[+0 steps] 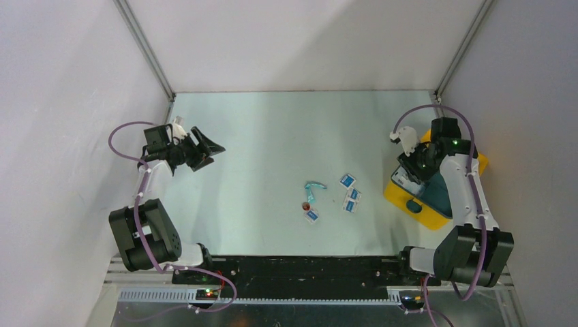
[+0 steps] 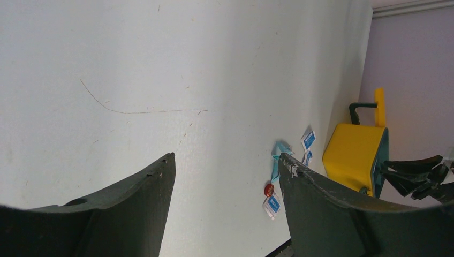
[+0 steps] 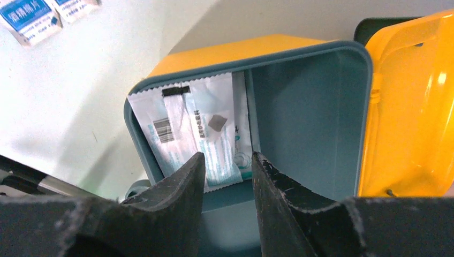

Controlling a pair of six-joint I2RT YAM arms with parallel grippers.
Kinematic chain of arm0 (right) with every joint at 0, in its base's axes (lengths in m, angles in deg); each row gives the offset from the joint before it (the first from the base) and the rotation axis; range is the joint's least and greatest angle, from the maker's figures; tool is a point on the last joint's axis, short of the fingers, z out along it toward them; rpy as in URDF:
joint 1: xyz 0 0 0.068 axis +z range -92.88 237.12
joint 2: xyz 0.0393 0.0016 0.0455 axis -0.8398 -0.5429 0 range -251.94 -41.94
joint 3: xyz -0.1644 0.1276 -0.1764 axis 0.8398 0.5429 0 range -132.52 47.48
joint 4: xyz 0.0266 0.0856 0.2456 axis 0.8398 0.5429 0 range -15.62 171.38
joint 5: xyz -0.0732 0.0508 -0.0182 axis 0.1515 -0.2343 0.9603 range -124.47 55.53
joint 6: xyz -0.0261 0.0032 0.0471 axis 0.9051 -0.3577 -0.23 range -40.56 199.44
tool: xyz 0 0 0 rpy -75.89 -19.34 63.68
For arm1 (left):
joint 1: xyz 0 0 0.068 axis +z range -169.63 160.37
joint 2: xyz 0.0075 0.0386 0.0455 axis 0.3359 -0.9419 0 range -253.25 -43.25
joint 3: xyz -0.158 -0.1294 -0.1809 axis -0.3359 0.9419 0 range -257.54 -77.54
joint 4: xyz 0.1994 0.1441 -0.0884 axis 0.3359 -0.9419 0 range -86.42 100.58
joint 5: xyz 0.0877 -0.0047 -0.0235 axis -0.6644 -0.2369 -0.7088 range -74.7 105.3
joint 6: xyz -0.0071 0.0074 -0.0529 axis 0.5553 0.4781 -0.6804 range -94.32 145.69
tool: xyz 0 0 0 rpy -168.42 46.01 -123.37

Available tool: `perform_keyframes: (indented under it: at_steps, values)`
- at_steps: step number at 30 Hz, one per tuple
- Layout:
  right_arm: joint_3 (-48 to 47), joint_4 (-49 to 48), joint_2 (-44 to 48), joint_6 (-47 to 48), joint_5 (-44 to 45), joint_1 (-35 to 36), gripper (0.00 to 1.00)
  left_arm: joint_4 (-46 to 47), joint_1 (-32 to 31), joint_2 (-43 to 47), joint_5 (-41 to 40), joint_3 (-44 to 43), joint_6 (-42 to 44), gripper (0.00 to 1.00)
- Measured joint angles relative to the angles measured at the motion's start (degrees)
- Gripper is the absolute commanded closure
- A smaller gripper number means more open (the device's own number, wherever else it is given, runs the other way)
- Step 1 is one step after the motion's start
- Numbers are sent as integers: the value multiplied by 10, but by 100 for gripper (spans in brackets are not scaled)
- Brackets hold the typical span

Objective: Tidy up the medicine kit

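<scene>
The medicine kit is a yellow case that stands open at the right side of the table, its lid swung back. A white sachet with a barcode lies against the teal inner wall. My right gripper hovers just over the kit's open top, open, with nothing between the fingers. Far off at the left, my left gripper is raised above the table and open, holding nothing. From there the kit shows at the right.
Loose items lie mid-table: small white-and-blue packets, a teal strip and a small red cap. The left wrist view shows the same red cap and a packet. Walls close in on both sides.
</scene>
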Motion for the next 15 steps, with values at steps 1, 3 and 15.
perform_keyframes:
  at_steps: [1,3,15]
  values:
    - [-1,-5,0,-5,-5,0,58,0,0,0,0,0,0,25]
    - [-2,-15,-2,-14,-17,0,57,0,0,0,0,0,0,25]
    - [-2,-29,-45,-39,-60,0,44,0,0,-7,0,0,0,25]
